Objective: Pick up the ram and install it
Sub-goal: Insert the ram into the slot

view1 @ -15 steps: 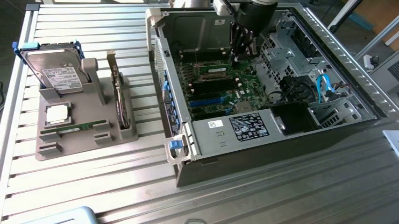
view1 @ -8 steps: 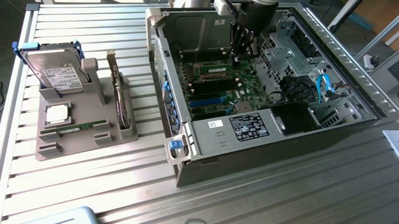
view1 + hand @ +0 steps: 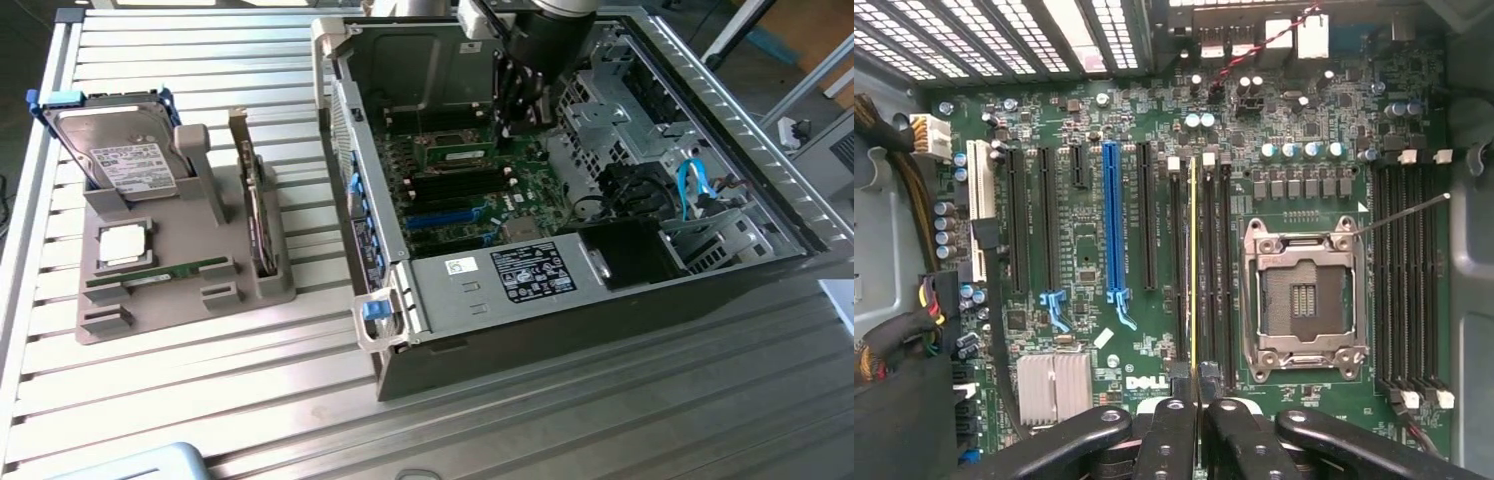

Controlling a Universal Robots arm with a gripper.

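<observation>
- your gripper [image 3: 1199, 408] is down inside the open computer case [image 3: 561, 340], at about 12 o'clock in the exterior view.
- its fingers [image 3: 1172, 435] are closed on the ram [image 3: 1194, 270]. you see the ram edge-on, as a thin yellowish line running away from the fingertips.
- the ram stands upright over the long black memory slots [image 3: 1211, 250], just beside the square processor socket [image 3: 1304, 295]. you cannot tell whether it sits in a slot or just above one.
- the blue slot [image 3: 1111, 220] lies on the far side of those memory slots from the socket.
- toward 9 o'clock in the exterior view, a grey tray [image 3: 187, 300] rests on the slatted table [image 3: 534, 430], apart from the case.
- the tray holds a hard drive [image 3: 127, 160] at its 11 o'clock corner, a silver chip [image 3: 124, 243] by its 9 o'clock side, an upright card [image 3: 250, 200] along its 3 o'clock side, and a thin green stick [image 3: 158, 272] standing on its long edge toward 6 o'clock.
</observation>
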